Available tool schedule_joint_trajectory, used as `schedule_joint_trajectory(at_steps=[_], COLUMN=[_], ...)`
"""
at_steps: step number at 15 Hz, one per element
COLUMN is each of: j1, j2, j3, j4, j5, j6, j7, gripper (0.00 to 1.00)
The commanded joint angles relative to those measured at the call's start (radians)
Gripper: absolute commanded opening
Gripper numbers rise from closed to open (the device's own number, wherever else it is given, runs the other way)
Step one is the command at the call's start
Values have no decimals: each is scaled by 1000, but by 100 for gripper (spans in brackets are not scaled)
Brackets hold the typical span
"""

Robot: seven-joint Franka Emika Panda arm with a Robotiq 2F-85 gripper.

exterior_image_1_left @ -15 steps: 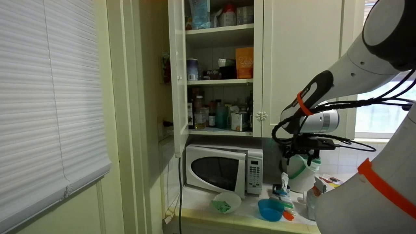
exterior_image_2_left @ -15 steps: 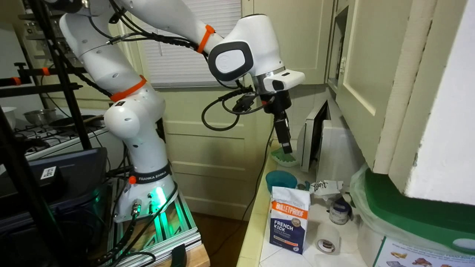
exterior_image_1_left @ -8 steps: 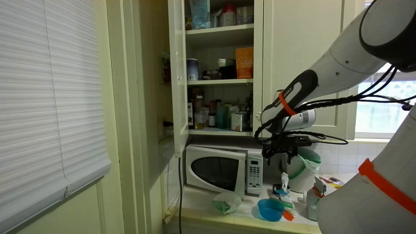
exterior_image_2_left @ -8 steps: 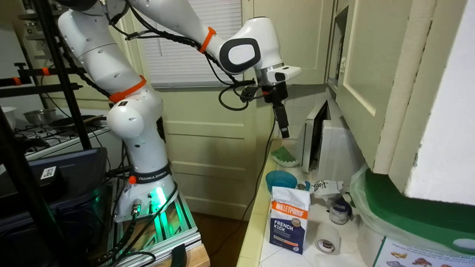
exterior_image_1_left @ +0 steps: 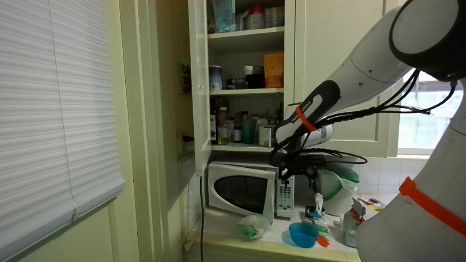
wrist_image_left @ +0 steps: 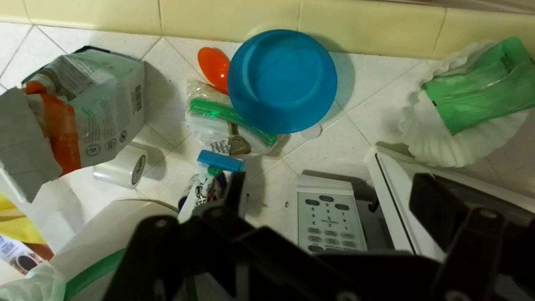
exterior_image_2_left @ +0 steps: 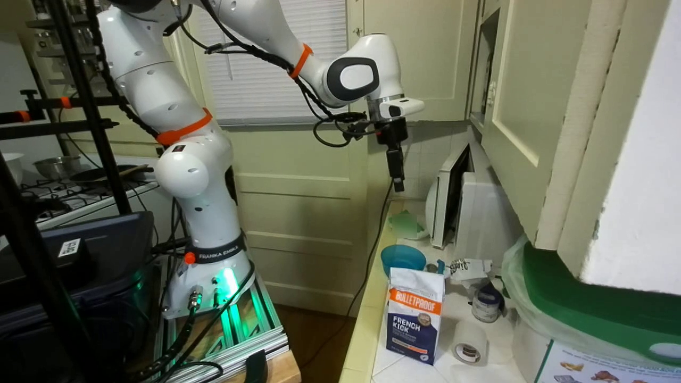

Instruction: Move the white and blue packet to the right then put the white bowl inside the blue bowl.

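Wrist view, pincer (wrist_image_left: 329,180) spread apart, blue bowl (wrist_image_left: 283,81) between white bowl (wrist_image_left: 449,144) and orange spoon (wrist_image_left: 213,67)

We see a white-tiled counter (wrist_image_left: 384,79) edged in yellow. On it we find the microwave (exterior_image_1_left: 251,191), the white bowl (wrist_image_left: 443,144), the blue bowl (wrist_image_left: 282,81), an orange spoon (wrist_image_left: 214,67) just beside it, a white roll (exterior_image_2_left: 470,338) and the upright white and blue packet (exterior_image_2_left: 414,315).
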Motion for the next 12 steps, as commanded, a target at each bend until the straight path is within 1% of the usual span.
schedule_joint_trajectory(at_steps=[1,3,4,6,10,12], j1=[28,41,58,73,75,96], j2=[80,121,69,102,118,178], j3=[39,57,16,23,20,18], j4=[59,90,44,66,80,127], j5=[-17,-57,-32,-48,-50,-24], j6=[-31,-65,-16,-33,-36,-45], j7=[154,223,157,198,206,216], gripper=[100,100,100,100,100,100])
